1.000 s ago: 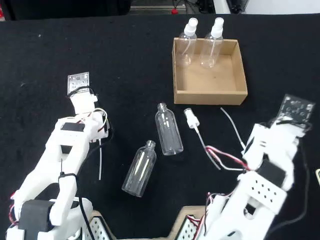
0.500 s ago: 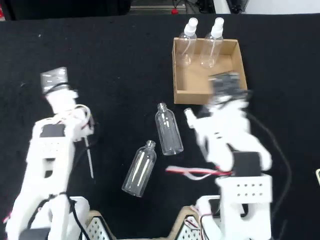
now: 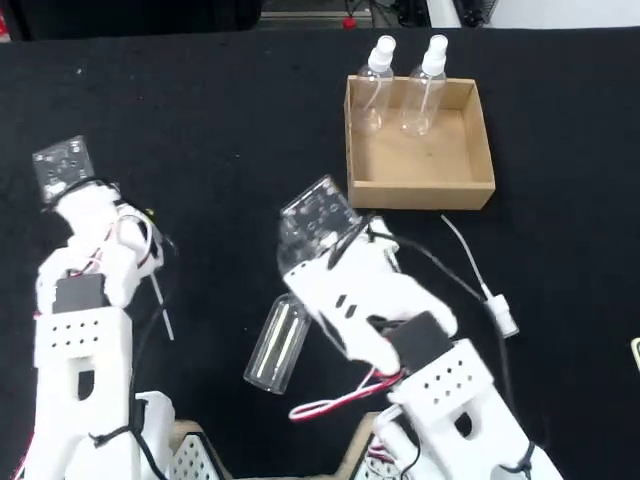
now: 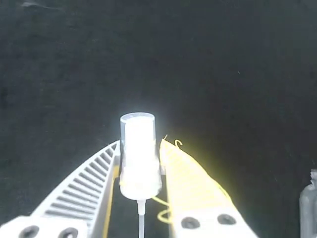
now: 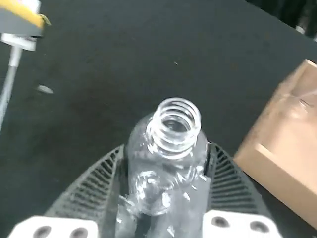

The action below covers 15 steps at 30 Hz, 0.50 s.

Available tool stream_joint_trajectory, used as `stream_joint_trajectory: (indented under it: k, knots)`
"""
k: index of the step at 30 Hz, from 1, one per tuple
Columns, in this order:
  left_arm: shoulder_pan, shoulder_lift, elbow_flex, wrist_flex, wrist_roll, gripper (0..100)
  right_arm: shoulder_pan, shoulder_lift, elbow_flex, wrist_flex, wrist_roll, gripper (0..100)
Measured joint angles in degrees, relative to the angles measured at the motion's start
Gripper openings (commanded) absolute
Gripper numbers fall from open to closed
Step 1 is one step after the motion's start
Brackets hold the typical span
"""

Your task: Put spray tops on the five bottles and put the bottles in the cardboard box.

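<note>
Left wrist view shows us the left gripper (image 4: 140,146) pressed together on a spray top (image 4: 140,166), whose thin tube trails back between the fingers. The right gripper (image 5: 166,149) pinches an open bottle (image 5: 171,131) around its shoulder, threaded neck bare, near the middle of the table (image 3: 230,120). The cardboard box (image 3: 420,192) sits just far-right of that arm with two capped bottles (image 3: 378,85) leaning at its far wall. A second bottle (image 3: 278,345) lies nearer, and a loose spray top (image 3: 503,318) lies to the right.

We judge the step to be joining top to bottle. To do it well, we should hold the bottle steady, bring the top across from the left, thread the tube tip into the neck first, and only then seat and turn the cap. A tilted bottle or a swinging tube would likely catch on the rim.

Compared with half a second ago, the right arm has swung left from the box's near edge and now covers the spot where another bottle lies. The left arm has drawn further left, and the second bottle has not shifted
</note>
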Motion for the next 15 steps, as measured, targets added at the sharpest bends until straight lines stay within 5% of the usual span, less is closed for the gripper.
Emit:
stream_joint_trajectory:
  k: [6,15]
  knots:
    - [-6.8,-0.6,0.0,0.0,0.4,3,-6.8,0.0,0.0,-1.0,-0.4,17.2]
    - [-7.2,-0.6,0.0,0.0,2.9,3,-11.2,-1.8,5.2,-5.0,-0.4,17.0]
